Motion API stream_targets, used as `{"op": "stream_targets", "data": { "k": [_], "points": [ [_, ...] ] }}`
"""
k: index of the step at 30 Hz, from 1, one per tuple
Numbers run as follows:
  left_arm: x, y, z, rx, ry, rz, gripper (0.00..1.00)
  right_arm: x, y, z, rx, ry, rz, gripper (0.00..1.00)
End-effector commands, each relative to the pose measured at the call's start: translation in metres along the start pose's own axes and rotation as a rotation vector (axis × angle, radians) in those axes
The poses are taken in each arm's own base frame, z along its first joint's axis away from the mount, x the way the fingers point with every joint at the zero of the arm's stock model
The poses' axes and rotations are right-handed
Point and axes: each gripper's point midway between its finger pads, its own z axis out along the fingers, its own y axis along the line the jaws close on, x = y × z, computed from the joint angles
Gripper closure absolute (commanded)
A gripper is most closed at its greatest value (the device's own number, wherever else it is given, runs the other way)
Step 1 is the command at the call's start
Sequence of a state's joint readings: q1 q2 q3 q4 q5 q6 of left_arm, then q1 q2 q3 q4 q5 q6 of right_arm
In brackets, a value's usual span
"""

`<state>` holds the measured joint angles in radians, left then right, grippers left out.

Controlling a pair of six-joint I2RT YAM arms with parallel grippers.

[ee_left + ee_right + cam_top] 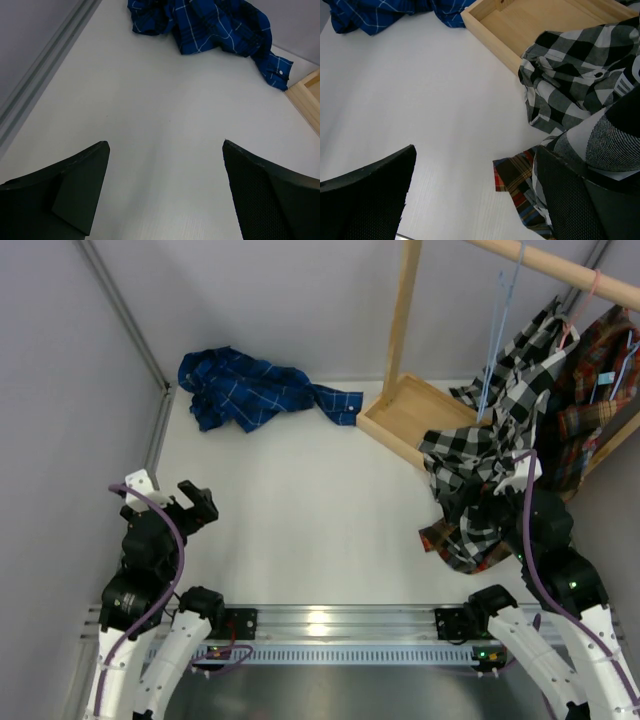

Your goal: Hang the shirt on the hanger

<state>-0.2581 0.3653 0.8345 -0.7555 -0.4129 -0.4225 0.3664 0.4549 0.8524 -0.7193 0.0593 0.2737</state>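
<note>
The dark blue plaid shirt [250, 390] lies crumpled at the table's back left, also seen in the left wrist view [210, 25] and at the top left of the right wrist view [370, 15]. The light-blue wire hanger [493, 350] hangs from the wooden rail at the back right. My left gripper [170, 500] [165, 144] is open over bare table at the near left, well short of the shirt. My right gripper [505, 502] [475, 149] is open too, empty, its right finger against the hanging checked cloth.
A black-and-white checked shirt [490, 455] [570, 65] and a red-brown plaid shirt [590, 400] [515, 177] hang from the rail [560, 265] on the right. The rack's wooden post [403, 310] rises from a wooden tray base [410, 415] [535, 25]. Grey walls close the left and back.
</note>
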Motion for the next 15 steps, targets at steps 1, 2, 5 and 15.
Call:
{"op": "stream_targets", "data": {
  "k": [1,2,5,15],
  "points": [
    [-0.013,-0.002,0.004,-0.013,-0.052,-0.035,0.02,-0.011,0.013,0.001,-0.056,-0.033,0.010,0.01],
    [-0.012,-0.001,0.005,-0.015,-0.048,-0.033,0.02,-0.012,0.014,0.001,-0.061,-0.033,0.010,0.01],
    [-0.013,-0.002,0.008,-0.029,-0.043,-0.034,0.02,-0.015,0.017,-0.001,-0.081,-0.050,0.018,0.00],
    [-0.051,-0.051,0.077,-0.132,0.056,-0.151,0.02,-0.014,0.061,-0.005,-0.328,-0.038,0.033,0.01]
  ]
}}
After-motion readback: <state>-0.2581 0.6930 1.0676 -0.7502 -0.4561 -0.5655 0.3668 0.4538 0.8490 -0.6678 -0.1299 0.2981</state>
